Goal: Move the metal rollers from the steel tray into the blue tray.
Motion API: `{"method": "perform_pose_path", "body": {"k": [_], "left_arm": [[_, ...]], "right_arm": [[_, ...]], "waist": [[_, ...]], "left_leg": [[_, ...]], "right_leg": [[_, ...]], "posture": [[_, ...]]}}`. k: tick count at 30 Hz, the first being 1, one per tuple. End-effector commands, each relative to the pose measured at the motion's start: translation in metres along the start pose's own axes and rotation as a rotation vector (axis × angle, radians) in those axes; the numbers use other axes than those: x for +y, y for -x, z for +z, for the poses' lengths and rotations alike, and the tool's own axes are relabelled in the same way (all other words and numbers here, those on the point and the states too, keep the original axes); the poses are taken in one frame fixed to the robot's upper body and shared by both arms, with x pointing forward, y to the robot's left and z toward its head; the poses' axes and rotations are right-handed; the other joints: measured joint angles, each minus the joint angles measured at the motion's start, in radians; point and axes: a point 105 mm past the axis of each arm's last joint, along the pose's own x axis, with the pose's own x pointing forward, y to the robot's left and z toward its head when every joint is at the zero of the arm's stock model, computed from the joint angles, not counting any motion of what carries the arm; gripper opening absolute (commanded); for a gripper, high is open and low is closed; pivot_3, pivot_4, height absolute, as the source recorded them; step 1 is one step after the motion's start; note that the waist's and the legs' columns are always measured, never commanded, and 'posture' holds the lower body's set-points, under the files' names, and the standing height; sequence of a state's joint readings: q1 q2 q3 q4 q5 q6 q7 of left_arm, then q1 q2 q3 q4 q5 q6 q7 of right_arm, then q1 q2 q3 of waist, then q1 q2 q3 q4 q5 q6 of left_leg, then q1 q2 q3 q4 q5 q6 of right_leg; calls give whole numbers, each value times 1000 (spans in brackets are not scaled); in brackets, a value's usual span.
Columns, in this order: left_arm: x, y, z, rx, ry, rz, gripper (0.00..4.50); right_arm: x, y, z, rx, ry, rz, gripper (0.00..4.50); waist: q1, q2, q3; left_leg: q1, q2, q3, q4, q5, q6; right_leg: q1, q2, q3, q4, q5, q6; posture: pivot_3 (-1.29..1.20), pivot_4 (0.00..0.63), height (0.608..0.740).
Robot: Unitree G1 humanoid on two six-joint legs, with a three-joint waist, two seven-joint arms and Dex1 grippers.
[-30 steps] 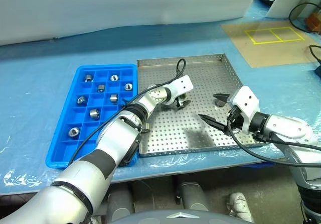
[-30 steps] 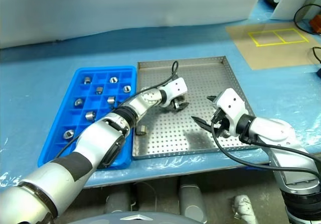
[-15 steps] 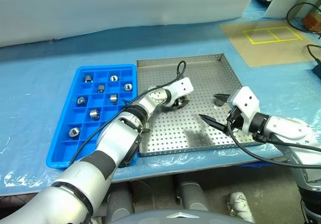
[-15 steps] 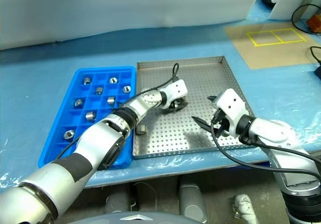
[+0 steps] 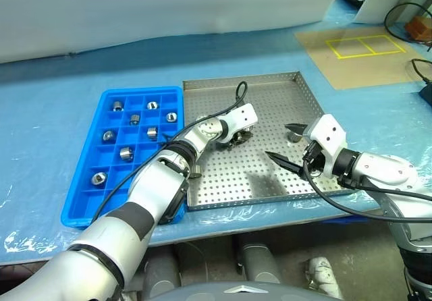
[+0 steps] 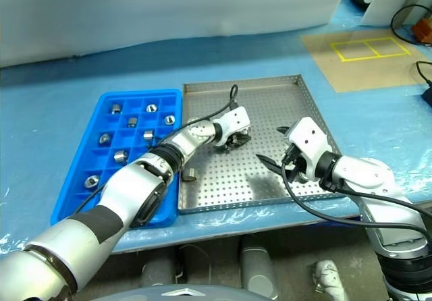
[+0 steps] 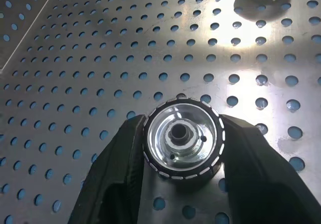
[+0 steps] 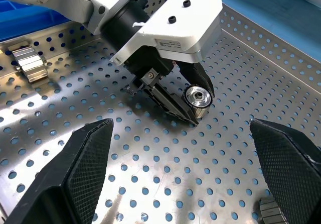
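Head views: the steel tray point(image 5: 270, 179) sits just right of the blue tray point(image 5: 84, 200), whose squares hold eight rollers point(image 5: 125, 152). The left gripper point(image 5: 238, 138) is low over the steel tray's middle; the right gripper point(image 5: 283, 142) hovers over its right part with jaws spread wide. Another roller point(image 5: 196, 174) lies near the steel tray's left rim.

Left wrist view: both black fingers point(image 7: 120, 169) press against the sides of one roller point(image 7: 183, 136) resting on the perforated floor.

Right wrist view: the left gripper point(image 8: 193, 106) clamps that roller point(image 8: 198, 99) on the tray floor. The right fingers point(image 8: 85, 169) stand far apart, holding nothing.
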State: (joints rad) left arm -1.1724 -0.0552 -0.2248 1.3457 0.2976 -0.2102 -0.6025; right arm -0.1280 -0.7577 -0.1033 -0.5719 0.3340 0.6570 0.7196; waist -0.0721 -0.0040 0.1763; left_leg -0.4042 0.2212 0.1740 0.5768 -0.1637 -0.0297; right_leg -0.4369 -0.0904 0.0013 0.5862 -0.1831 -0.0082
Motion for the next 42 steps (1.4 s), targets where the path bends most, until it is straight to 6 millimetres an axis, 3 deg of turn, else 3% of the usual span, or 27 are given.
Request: {"method": "perform_pose_path", "body": {"k": [1,5,8,13,18,25,32,42], "left_arm": [[9,6,6,-46,22,13,2226],[18,13,23,-143,70,-5,2226],[27,26,46,-285,94,-67,2226],[32,57,66,-443,68,-201,2226],[27,84,53,-423,-20,-271,2226],[42,162,29,-340,-83,-166,2226],[26,218,13,-273,-58,-54,2226],[0,272,5,-171,-23,9,2226]], "right_arm": [[-3,0,11,-36,42,-7,4500],[-5,-3,13,-48,45,4,4500],[-6,-6,16,-62,51,21,4500],[-5,-16,27,-100,66,90,4500],[-7,-28,33,-124,95,139,4500],[0,-59,68,-246,149,319,4500],[16,-85,82,-304,204,486,4500],[36,-114,96,-369,254,661,4500]], "waist": [[0,0,0],[3,0,0],[5,0,0],[8,0,0],[15,0,0],[54,1,1],[126,2,1],[179,1,1]], "left_leg": [[0,0,0,0,0,0],[-2,0,0,0,0,0],[-3,0,0,-1,0,1],[-3,0,0,-2,0,1],[1,2,1,-5,1,-1],[1,5,1,-8,4,-6],[1,4,2,-11,4,-7],[2,6,-1,-11,8,-14]], "right_leg": [[0,0,0,0,0,0],[-1,0,0,0,0,0],[-2,-1,0,-1,0,-1],[-3,-2,0,0,1,-1],[-2,-2,0,2,1,-1],[-5,0,-1,6,1,-2],[-5,-1,-2,5,0,-5],[-9,-1,-5,18,-4,-7]], "posture": [[-546,150,740],[-523,150,740],[-493,150,740],[-424,150,740],[-321,150,740],[-123,150,740],[62,150,740],[271,150,740]]}}
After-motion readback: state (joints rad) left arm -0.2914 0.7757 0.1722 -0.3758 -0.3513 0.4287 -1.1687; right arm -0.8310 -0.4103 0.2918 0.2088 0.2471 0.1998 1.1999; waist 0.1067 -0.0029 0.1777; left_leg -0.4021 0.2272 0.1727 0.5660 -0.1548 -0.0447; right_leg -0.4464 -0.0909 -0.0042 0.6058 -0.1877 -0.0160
